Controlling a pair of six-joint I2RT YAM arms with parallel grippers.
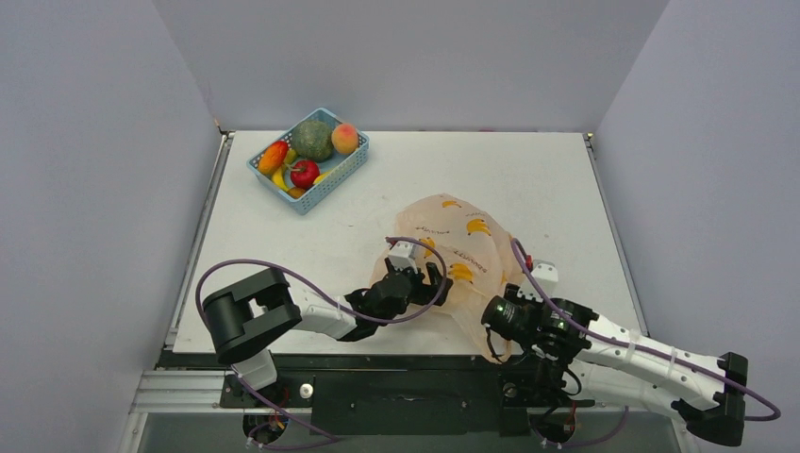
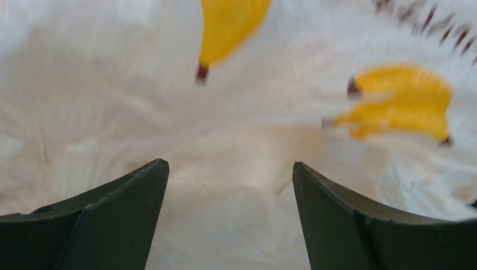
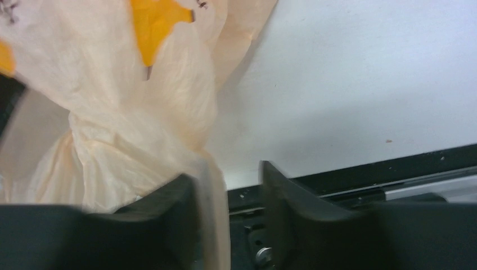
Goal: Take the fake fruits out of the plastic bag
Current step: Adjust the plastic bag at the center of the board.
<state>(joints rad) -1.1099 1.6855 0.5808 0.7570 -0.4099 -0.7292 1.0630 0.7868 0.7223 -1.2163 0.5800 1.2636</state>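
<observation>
The plastic bag (image 1: 462, 236) lies crumpled near the table's front edge, pale orange with printed bananas. I cannot see whether anything is inside it. Fake fruits sit in the blue basket (image 1: 351, 168) at the back left, among them an orange-red one (image 1: 273, 157) and a peach-pink one (image 1: 345, 139). My left gripper (image 1: 415, 278) is at the bag's left side; in the left wrist view the gripper (image 2: 229, 164) is open, with bag film (image 2: 112, 84) filling the view beyond its fingers. My right gripper (image 1: 491, 330) is at the bag's near right corner, and the gripper (image 3: 226, 171) is open. A strip of bag (image 3: 112, 112) hangs along its left finger (image 3: 169, 202).
The basket also holds a big green ball (image 1: 312, 140), a red apple (image 1: 304, 173) and a banana. The table's front edge and black frame (image 3: 360, 169) run just under the right gripper. Grey walls enclose the white table (image 1: 528, 179) on three sides.
</observation>
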